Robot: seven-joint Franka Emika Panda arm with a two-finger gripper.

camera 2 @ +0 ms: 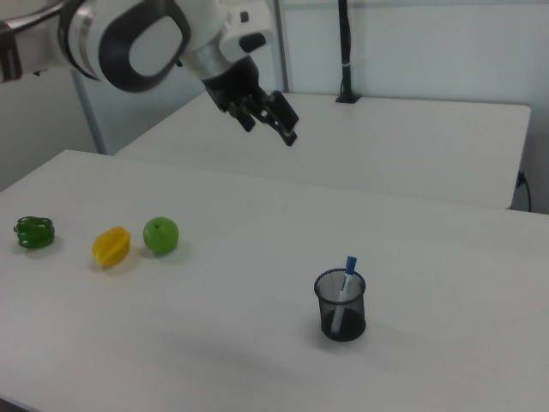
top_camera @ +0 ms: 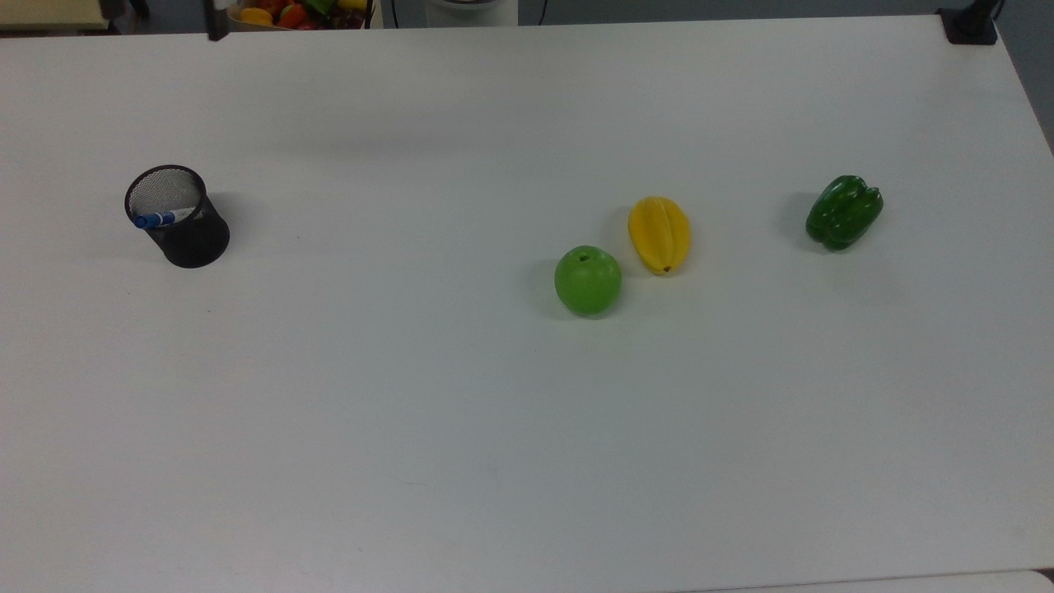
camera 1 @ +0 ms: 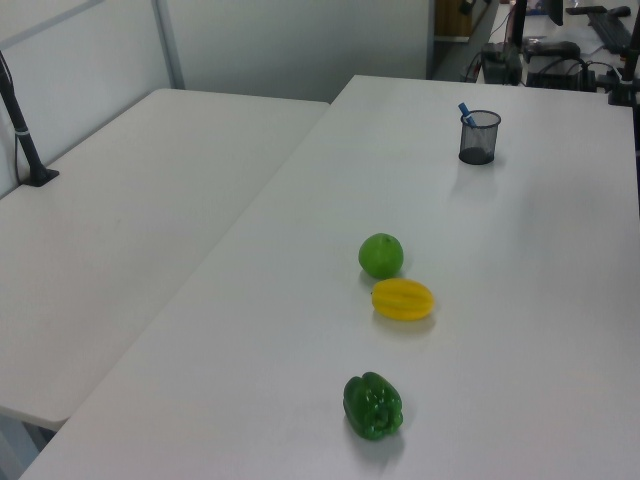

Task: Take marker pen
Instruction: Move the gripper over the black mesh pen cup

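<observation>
The marker pen (top_camera: 156, 219), white with a blue cap, stands tilted inside a black mesh cup (top_camera: 193, 243) at the top view's left. Its blue cap pokes above the cup's rim in the left view, where the marker pen (camera 1: 465, 112) and cup (camera 1: 478, 140) sit far back. In the right view the marker pen (camera 2: 346, 279) leans in the cup (camera 2: 341, 313) near the table's front. My gripper (camera 2: 273, 130) hangs open and empty high above the table, up and to the right view's left of the cup, far from it.
A green apple (top_camera: 588, 280), a yellow starfruit (top_camera: 659, 234) and a green bell pepper (top_camera: 843, 211) lie in a loose row on the white table (top_camera: 527, 428). A bowl of mixed fruit (top_camera: 296, 13) sits past the far edge. A second table (camera 1: 120, 220) adjoins.
</observation>
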